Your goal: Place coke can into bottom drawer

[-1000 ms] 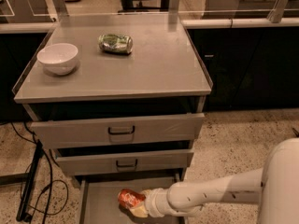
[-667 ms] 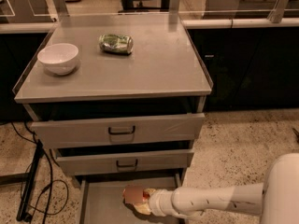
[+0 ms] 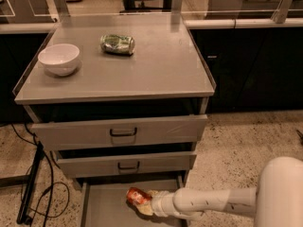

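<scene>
The coke can (image 3: 136, 196) is red-orange and lies tilted over the floor of the open bottom drawer (image 3: 102, 207), near its middle. My gripper (image 3: 144, 203) reaches in from the right on a white arm and is closed around the can's right end. The bottom drawer is pulled out below the two handled drawers. I cannot tell whether the can rests on the drawer floor or hangs just above it.
A white bowl (image 3: 59, 58) and a green-silver can (image 3: 117, 44) lying on its side sit on the cabinet top (image 3: 156, 70). Two handled drawers (image 3: 122, 132) are slightly open above the bottom one. Black cables (image 3: 33, 193) lie on the floor at the left.
My gripper and the coke can have shifted slightly right and deeper over the drawer floor. The arm now lies lower and more level.
</scene>
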Controlling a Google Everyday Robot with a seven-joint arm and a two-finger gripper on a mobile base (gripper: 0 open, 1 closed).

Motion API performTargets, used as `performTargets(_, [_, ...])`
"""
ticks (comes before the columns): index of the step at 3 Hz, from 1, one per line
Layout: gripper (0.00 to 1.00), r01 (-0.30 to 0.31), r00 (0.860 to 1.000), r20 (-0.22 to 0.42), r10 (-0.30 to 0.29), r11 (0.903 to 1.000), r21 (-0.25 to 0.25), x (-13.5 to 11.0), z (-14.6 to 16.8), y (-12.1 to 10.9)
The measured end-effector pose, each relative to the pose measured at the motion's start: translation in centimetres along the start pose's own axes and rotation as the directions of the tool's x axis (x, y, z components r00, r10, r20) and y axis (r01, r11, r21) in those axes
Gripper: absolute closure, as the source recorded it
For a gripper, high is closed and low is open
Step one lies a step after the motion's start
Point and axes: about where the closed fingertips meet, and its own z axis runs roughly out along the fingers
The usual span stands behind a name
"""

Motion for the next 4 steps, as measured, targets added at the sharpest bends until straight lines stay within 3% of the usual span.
performTargets(1, [1.0,-0.007,1.0,0.022,0.006,0.9998,0.017,1.7,1.6,-1.9])
performTargets(3, [1.0,0.016,0.991,0.134,-0.023,0.9987,0.049,3.2,5.9,-6.2])
performTargets(4, [1.0,0.016,0.991,0.135,-0.022,0.9986,0.05,3.2,5.9,-6.3])
